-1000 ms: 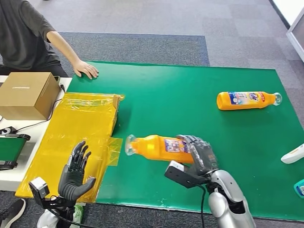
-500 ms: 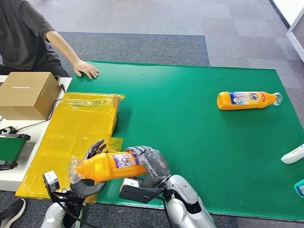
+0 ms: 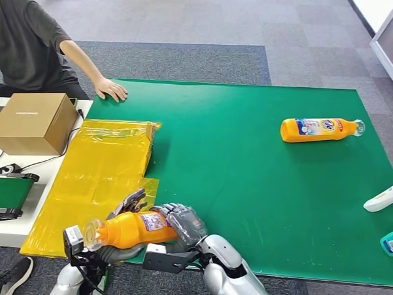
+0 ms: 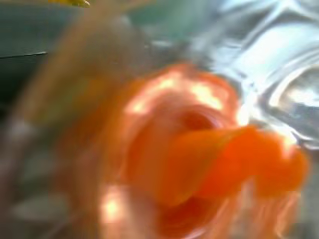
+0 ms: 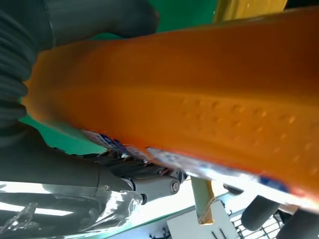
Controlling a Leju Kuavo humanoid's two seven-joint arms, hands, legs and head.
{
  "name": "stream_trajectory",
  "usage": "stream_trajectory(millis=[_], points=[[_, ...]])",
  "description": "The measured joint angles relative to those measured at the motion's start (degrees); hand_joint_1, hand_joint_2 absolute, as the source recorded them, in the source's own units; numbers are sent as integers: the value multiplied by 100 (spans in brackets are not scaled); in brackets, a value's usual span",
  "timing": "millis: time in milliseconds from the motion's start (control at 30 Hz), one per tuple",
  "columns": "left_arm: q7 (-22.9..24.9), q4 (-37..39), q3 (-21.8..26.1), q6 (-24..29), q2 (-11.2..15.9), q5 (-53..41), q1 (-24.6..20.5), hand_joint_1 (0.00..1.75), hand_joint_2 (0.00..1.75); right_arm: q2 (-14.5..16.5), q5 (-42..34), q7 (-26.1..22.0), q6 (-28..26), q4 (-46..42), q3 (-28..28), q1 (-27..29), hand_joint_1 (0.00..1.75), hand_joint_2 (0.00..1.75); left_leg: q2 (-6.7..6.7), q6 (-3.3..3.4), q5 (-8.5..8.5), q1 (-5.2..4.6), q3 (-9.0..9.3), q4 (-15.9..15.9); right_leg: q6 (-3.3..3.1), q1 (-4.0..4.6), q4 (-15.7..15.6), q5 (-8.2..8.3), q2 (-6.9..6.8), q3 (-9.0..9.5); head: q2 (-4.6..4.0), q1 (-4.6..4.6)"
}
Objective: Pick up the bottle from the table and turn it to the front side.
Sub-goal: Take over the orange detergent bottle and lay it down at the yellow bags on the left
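An orange bottle (image 3: 134, 228) with a clear cap and a blue-and-white label hangs level over the table's near edge, cap toward the left. My right hand (image 3: 184, 225) grips its base end. In the right wrist view the bottle (image 5: 188, 89) runs across the frame, with the hand's dark fingers (image 5: 94, 20) curled over it. My left hand (image 3: 121, 246) is under the neck end. Its fingers (image 3: 132, 201) reach up behind the bottle and its thumb lies below; how tightly it closes is hidden. The left wrist view is a close orange blur of the bottle (image 4: 195, 159).
A second orange bottle (image 3: 320, 129) lies at the far right of the green mat (image 3: 241, 147). A yellow plastic bag (image 3: 102, 163) covers the mat's left end beside a cardboard box (image 3: 34, 121). A person's hand (image 3: 111, 90) rests on the far left corner. A white object (image 3: 379, 200) lies at the right edge.
My right hand carried the bottle from the mat's middle to the near left, into my left hand. In the last half second both hands sank slightly with it.
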Motion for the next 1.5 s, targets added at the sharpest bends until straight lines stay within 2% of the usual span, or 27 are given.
stream_trajectory(millis=[33,100,200,367,500,567,633,700,800,867,967,1067,1167,1200,1233,1333,1367,1500], points=[[0,-55,-49,117,26,-44,20,175,175,1,-14,11,-9,23,16,-9,21,175,0,0,0,0,0,0,0,0,0,0,0,0,-1,0],[-2,-176,-135,452,75,-193,53,175,175,1,-39,40,-27,54,32,-21,0,175,0,0,0,0,0,0,0,0,0,0,0,0,-1,0],[-13,-339,-232,918,146,-393,71,175,175,1,-52,65,-43,79,34,-26,0,175,0,0,0,0,0,0,0,0,0,0,0,0,-1,-1],[-16,-528,-305,1392,221,-582,93,175,175,0,-43,119,-62,84,29,-24,0,175,0,-1,1,0,0,0,0,0,0,0,0,-2,-1,-1],[-17,-894,-296,2672,157,-1143,179,174,175,-14,59,314,-81,-79,-82,60,0,175,0,0,1,0,-2,1,0,-1,0,0,-1,-5,0,0],[-13,-1164,-115,3350,-14,-1799,211,171,175,-46,190,437,-40,-327,-234,207,0,175,-1,0,0,0,-5,2,1,-2,0,0,-2,-5,-1,0],[119,-1467,178,4164,-279,-2954,248,169,175,-81,325,567,20,-662,-438,400,0,175,-1,1,-1,-2,-7,2,1,-4,0,1,-2,-6,-1,0],[517,-1745,478,5060,-551,-4472,271,162,175,-103,425,665,100,-1014,-668,597,0,175,-1,4,-2,-3,-8,2,2,-7,-1,1,-2,-7,0,1],[1430,-1976,770,5891,-758,-6283,280,129,175,-116,501,697,235,-1496,-1020,871,0,175,-1,5,-4,-5,-8,2,3,-8,-1,1,-2,-8,0,-1],[2069,-1976,886,5987,-773,-7072,269,117,175,-117,470,646,323,-1738,-1246,1039,0,175,-1,5,-4,-5,-7,2,2,-7,-1,0,-2,-9,0,-1],[2766,-1737,1054,5848,-705,-7800,191,125,175,-116,365,519,421,-1954,-1517,1243,0,175,0,2,-2,-4,-7,2,1,-4,-1,1,-1,-12,-1,-1],[2918,-1449,1170,5818,-610,-7924,110,138,175,-115,307,438,466,-2071,-1688,1381,0,175,1,0,-1,-3,-8,2,0,-3,-1,1,-1,-13,0,-1],[2953,-1066,1249,5658,-478,-7913,-55,135,175,-115,175,330,573,-2092,-1773,1437,0,175,0,0,-1,-3,-8,2,1,-3,-1,1,-1,-12,0,1],[2952,-892,1274,5586,-420,-7909,-143,128,175,-113,118,280,606,-2080,-1790,1443,0,175,0,0,0,-4,-8,2,1,-4,-1,1,-1,-12,0,0],[2929,-692,1292,5524,-365,-7900,-253,109,175,-110,63,225,629,-2053,-1804,1442,0,175,0,1,0,-4,-8,2,1,-4,-1,1,-1,-11,1,1],[2828,-28,1308,5415,-195,-7882,-701,17,175,-93,-56,72,664,-1882,-1824,1393,0,175,-1,2,4,-4,-6,2,2,-5,-1,3,-2,-6,0,0],[2801,189,1307,5390,-154,-7875,-856,2,175,-84,-83,38,670,-1813,-1825,1372,0,175,-1,1,6,-5,-5,1,2,-5,0,4,-2,-4,-1,-1],[2649,897,1264,5175,-110,-7654,-1247,0,175,-66,-162,-33,675,-1587,-1816,1319,0,175,0,0,11,-4,-5,2,-2,-4,0,13,2,-7,0,-1]])
